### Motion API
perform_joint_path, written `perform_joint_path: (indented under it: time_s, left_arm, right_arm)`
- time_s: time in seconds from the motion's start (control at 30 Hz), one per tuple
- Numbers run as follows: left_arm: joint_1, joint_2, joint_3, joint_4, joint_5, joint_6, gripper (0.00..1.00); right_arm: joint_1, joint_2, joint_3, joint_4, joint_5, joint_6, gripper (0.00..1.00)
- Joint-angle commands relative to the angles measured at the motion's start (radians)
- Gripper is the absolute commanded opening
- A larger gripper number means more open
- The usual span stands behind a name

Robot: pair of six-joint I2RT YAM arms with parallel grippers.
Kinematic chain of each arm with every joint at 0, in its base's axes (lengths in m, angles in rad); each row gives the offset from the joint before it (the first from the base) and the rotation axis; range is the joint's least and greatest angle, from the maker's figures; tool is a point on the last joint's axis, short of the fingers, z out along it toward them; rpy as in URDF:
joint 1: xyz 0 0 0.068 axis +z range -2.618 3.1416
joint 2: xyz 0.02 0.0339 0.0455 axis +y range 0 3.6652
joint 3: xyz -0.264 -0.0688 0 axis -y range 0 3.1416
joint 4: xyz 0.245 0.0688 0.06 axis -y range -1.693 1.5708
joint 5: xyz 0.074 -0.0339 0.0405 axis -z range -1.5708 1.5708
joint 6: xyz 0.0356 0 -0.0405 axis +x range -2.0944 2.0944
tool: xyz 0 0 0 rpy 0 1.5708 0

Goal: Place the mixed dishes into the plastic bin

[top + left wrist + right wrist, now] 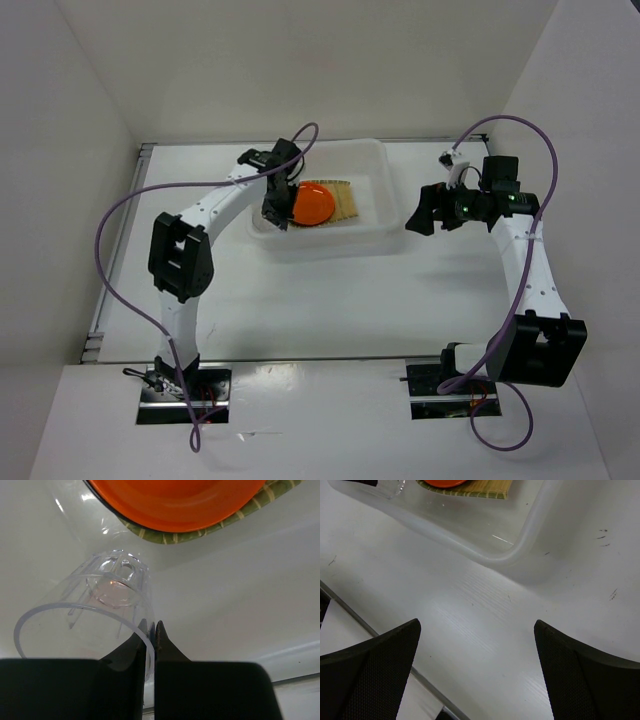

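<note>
The plastic bin [375,232] sits mid-table. In it the orange plate [313,204] lies on the tan slatted tray [347,199]. My left gripper [275,216] reaches into the bin's left end. In the left wrist view it [152,628] is shut on the rim of a clear cup [100,597], which is tipped with its mouth toward the camera, close above the bin floor. The orange plate [175,500] and tray edge [200,533] lie just beyond; a thin dark rim shows under the plate. My right gripper [420,210] is open and empty, right of the bin.
In the right wrist view the gripper [477,625] hangs over bare white table [485,630], with the bin's near right corner [520,547] ahead. A metal rail [95,330] runs along the table's left edge. White walls enclose the table.
</note>
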Motion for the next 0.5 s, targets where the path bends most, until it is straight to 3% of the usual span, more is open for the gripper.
perform_joint_path:
  time_s: [0.0,0.4,0.47]
  left_arm:
    - [-0.007,0.04,-0.008,0.039,-0.016,-0.004,0.0]
    - [-0.007,0.138,0.003,0.05,-0.027,-0.004,0.02]
    - [-0.016,0.138,0.016,0.05,-0.039,-0.004,0.1]
  right_arm:
    - [-0.007,0.0,0.05,-0.018,0.012,-0.02,0.99]
    - [-0.016,0.0,0.06,-0.018,0.012,-0.02,0.99]
    - [-0.016,0.0,0.06,-0.018,0.021,-0.029,0.99]
